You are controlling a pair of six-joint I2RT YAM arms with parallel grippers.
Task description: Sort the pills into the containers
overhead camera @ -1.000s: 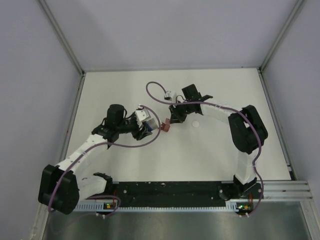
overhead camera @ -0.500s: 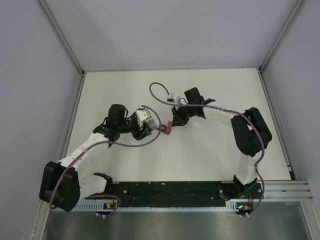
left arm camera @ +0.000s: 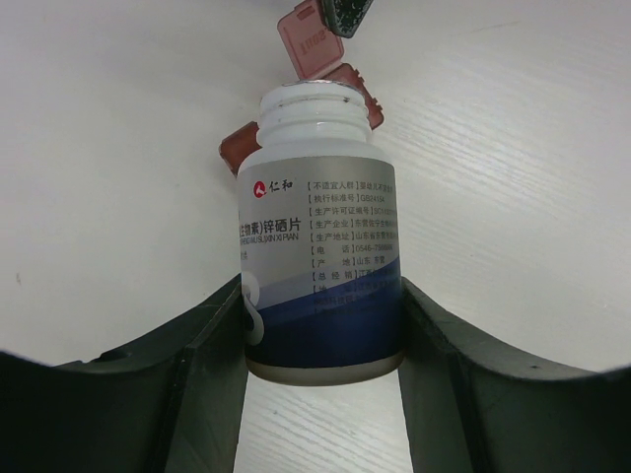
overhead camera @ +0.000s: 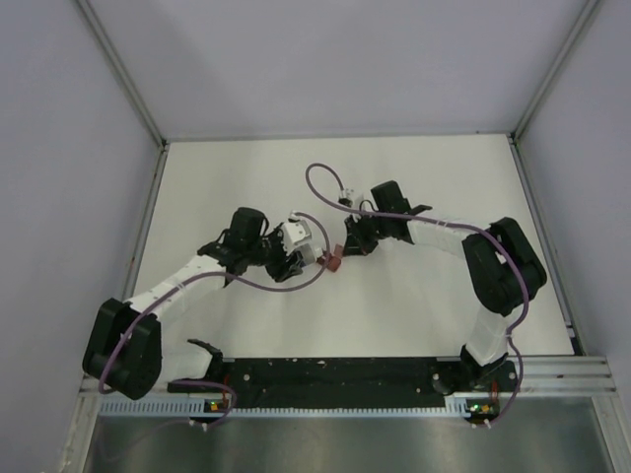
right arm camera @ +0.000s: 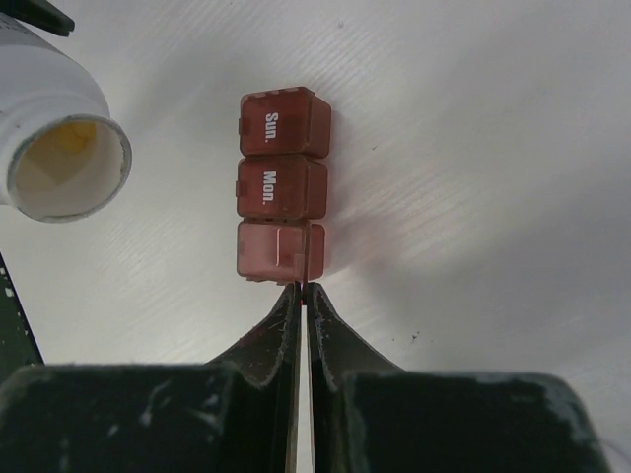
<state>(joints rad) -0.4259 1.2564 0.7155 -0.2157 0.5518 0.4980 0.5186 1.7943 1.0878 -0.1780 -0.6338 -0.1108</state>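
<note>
Beside the containers (right arm camera: 281, 187), my left tool (left arm camera: 320, 335) grips an uncapped bottle (left arm camera: 320, 197) while my right tool (right arm camera: 300, 296) pinches one lid (left arm camera: 308, 39).

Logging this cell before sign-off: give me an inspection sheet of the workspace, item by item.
Surface: white table, a few tiny dark specks.
Job's things: red-brown containers, three joined compartments, two marked Sun. and Mon.; uncapped white pill bottle, yellowish inside.
Clutter: nothing seen.
Tools: left tool clamps the bottle, mouth towards the containers; right tool pinched shut at the strip's near end, apparently on a raised lid.
Cables: purple cable loops off each arm.
Surroundings: grey walls, metal frame.
</note>
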